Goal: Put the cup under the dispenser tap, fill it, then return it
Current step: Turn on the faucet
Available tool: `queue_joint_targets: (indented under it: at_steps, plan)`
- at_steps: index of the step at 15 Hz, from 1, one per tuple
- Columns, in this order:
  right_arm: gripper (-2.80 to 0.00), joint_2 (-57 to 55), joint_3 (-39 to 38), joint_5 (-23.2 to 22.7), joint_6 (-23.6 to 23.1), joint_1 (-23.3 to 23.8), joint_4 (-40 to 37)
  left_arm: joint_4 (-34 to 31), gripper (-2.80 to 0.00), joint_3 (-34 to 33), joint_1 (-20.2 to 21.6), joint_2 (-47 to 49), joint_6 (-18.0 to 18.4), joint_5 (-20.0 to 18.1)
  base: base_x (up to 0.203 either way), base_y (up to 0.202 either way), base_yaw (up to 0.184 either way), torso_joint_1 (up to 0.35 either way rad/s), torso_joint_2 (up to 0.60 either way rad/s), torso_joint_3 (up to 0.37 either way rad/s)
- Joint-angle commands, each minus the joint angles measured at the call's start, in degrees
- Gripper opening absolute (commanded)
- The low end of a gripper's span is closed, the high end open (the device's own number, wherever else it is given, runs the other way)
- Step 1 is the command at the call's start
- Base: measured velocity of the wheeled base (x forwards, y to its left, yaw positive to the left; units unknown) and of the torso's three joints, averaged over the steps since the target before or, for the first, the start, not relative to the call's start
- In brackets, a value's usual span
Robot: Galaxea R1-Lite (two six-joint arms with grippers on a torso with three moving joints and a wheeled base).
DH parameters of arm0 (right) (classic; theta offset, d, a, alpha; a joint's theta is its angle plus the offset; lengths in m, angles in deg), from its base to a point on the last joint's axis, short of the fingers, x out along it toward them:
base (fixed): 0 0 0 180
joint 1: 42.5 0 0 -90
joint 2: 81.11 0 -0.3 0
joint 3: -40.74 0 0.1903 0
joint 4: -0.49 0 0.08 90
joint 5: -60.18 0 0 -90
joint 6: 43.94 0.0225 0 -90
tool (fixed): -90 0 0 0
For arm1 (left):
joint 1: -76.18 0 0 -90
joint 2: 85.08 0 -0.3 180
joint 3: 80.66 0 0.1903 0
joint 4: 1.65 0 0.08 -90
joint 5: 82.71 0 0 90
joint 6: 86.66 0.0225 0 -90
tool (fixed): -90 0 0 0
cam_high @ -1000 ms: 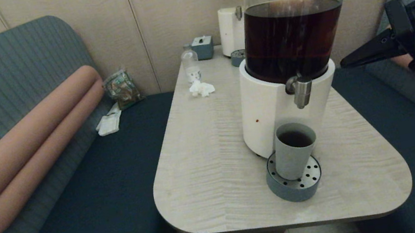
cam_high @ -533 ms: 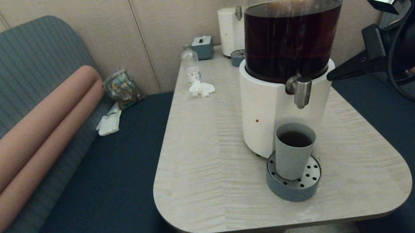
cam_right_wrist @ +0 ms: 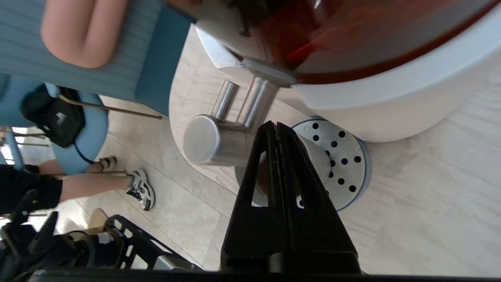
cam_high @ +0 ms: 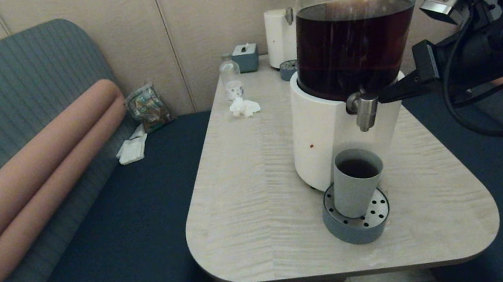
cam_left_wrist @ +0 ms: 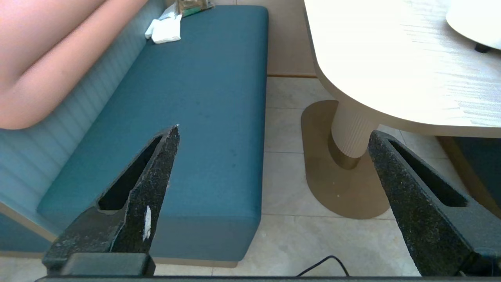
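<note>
Nearest the robot, the cup (cam_high: 358, 181) is standing upright on the perforated drip tray (cam_high: 358, 222) at the near end of the table (cam_high: 251, 202), directly below the dispenser tap (cam_high: 365, 110) and already holding dark liquid. No stream is showing between tap and cup, though a thin one might be hard to make out. Just above, the right gripper (cam_high: 383, 97) is pressing in from the right with its fingers pressed together and holding nothing — over the last second it has swept leftward until its tip is at the tap. That suggests it is working the tap, most likely to shut off the flow before the cup is returned. The left gripper (cam_left_wrist: 274, 135) is hanging spread wide beside the table, over the bench (cam_left_wrist: 203, 117).
</note>
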Motion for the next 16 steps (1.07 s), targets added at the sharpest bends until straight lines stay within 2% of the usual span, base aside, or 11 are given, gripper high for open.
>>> queue_joint_targets:
  at_steps: [1, 10, 16]
  plan:
    - [-2.80, -0.71, 0.50, 0.13, 0.15, -1.35, -0.19, -0.01, 0.00, 0.00, 0.02, 0.10, -0.04, -0.02, 0.000, 0.000, 0.000, 0.000, 0.00, 0.000]
    - [-2.80, -2.21, 4.09, 0.31, 0.23, -4.34, -0.72, -0.01, 0.00, 0.00, 0.02, 0.10, -0.04, -0.02, 0.000, 0.000, 0.000, 0.000, 0.00, 0.000]
    - [-2.80, -4.08, 5.04, 2.95, 0.02, -5.57, -0.31, -0.01, 0.00, 0.00, -0.06, 0.10, -0.04, -0.02, 0.000, 0.000, 0.000, 0.000, 0.00, 0.000]
